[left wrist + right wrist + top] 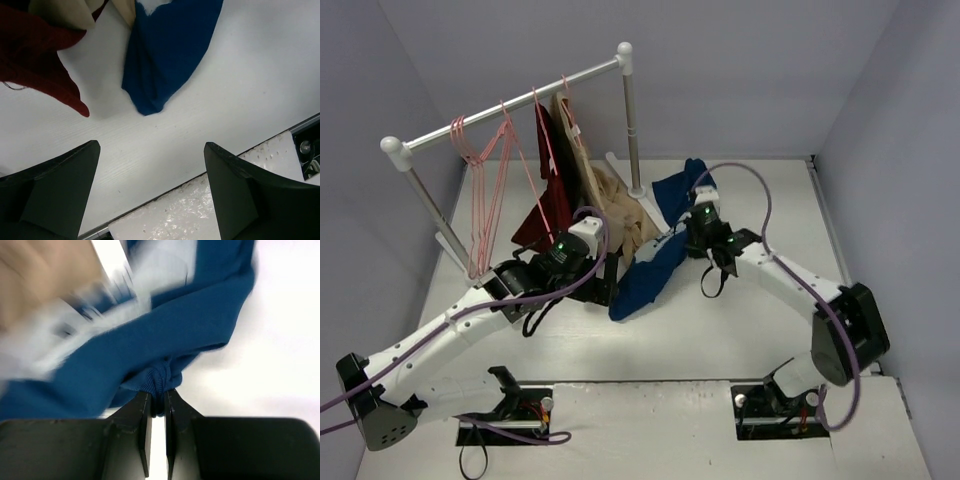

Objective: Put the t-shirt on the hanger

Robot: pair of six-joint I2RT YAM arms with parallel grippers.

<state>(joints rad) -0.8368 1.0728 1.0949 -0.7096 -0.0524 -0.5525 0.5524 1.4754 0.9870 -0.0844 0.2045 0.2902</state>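
The blue t-shirt (655, 270) lies in a bunched strip on the table, its edge pinched in my right gripper (692, 232). In the right wrist view my right gripper (158, 394) is shut on a ribbed fold of the t-shirt (165, 340). Empty pink wire hangers (485, 185) hang at the left end of the rail (510, 100). My left gripper (600, 285) sits low, just left of the shirt's tip. In its own view the left gripper (152, 147) is open and empty, with the t-shirt's tip (165, 55) lying ahead of it.
A dark red garment (545, 200) and a tan garment (610, 200) hang on pink hangers between the empty hangers and the rail's right post (632, 120). Their lower edges, red (40, 55) and tan (65, 10), show at the left wrist view's top left. Grey walls enclose the table.
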